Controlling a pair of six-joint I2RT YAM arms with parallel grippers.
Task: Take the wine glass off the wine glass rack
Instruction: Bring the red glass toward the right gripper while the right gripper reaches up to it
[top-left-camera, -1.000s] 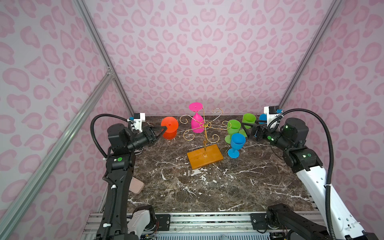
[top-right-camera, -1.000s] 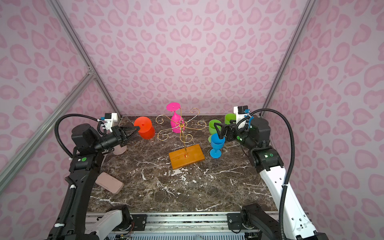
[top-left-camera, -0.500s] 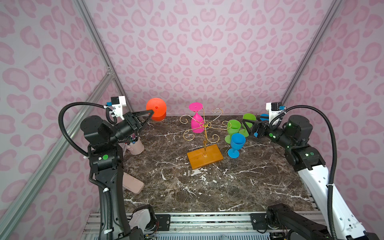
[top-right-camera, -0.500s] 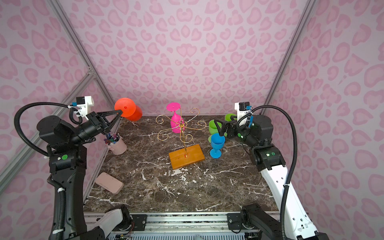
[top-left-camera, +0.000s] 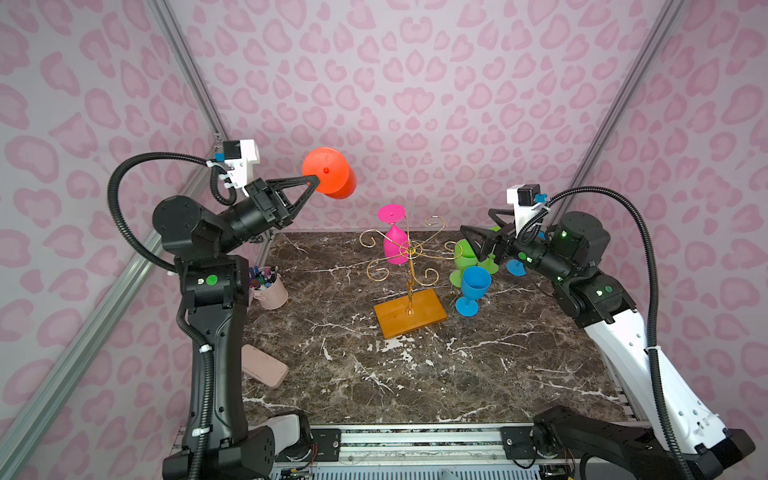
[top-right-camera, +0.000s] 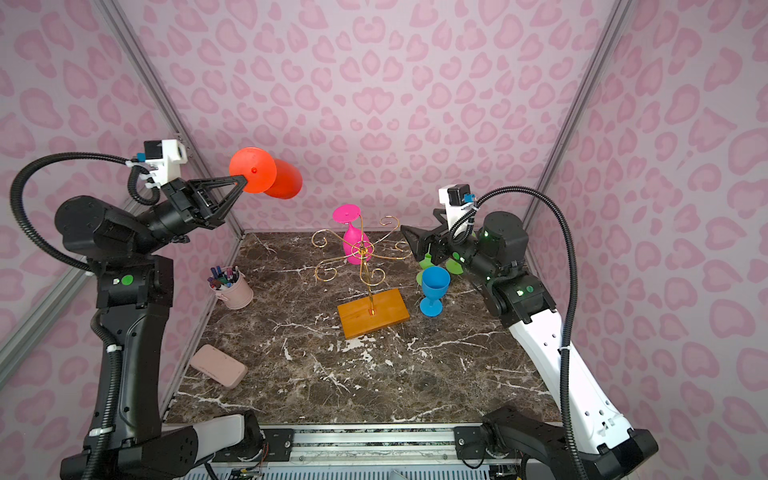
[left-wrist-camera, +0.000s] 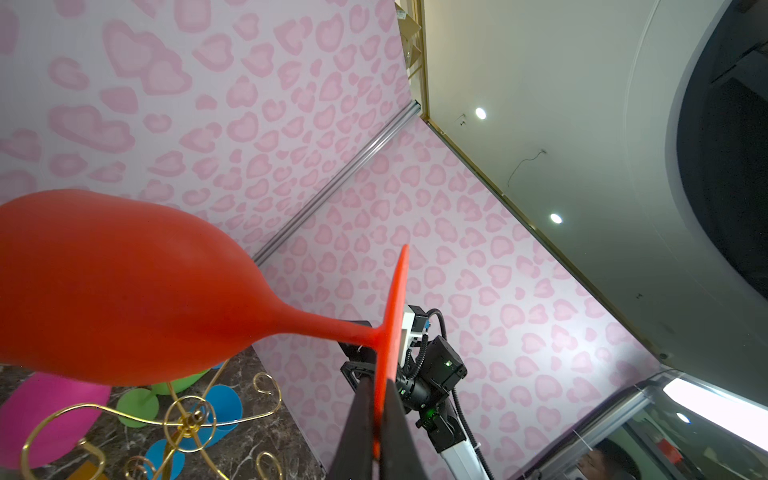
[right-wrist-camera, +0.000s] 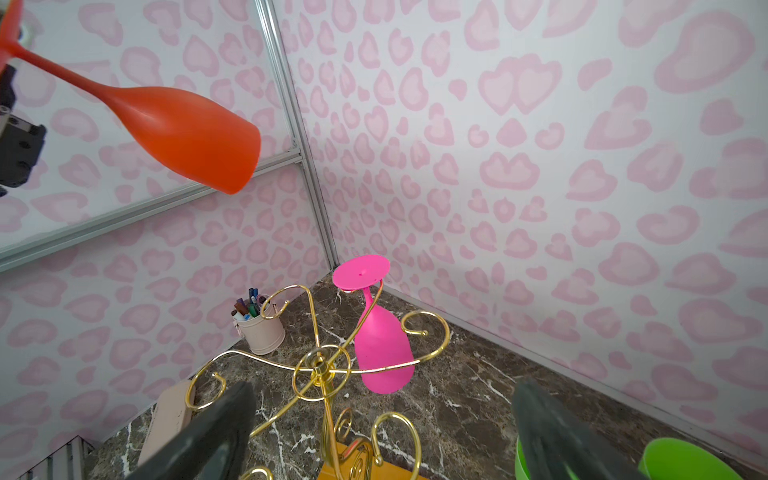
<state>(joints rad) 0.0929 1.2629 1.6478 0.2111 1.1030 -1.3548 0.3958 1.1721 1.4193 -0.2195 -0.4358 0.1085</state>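
1. Since the left gripper (top-left-camera: 314, 181) is pinched tight on the rim of the orange glass (top-left-camera: 332, 176)'s foot, that glass is clear of the rack (top-left-camera: 409, 255). It sits high in the air by the back-left corner, lying sideways with the bowl pointing away from the arm.
2. The way I read it, the job now is the handover to the right gripper. The lift-off looks done.
3. That grip is only on the thin disc, so the whole bowl hangs out past the fingers. I'd move slowly with no wrist flicks, or it could pivot in the jaws.
4. I'd keep it up high and steady, so the right gripper can close on it.
5. For a meeting spot, the open air between the two arms looks good. It's away from the pen cup (top-left-camera: 272, 291) and the pink case (top-left-camera: 264, 365).
6. Stay well above the rack's gold curls. A pink glass (top-left-camera: 395, 247) hangs upside down there, and a bump could knock it loose or tip the wooden base (top-left-camera: 409, 313).
7. The right gripper (top-left-camera: 478, 221) has its jaws spread wide and holds nothing. It hovers by the green glasses (top-left-camera: 465, 259), behind the blue glass (top-left-camera: 473, 286).
8. Let go only once the right gripper has hold of the glass.
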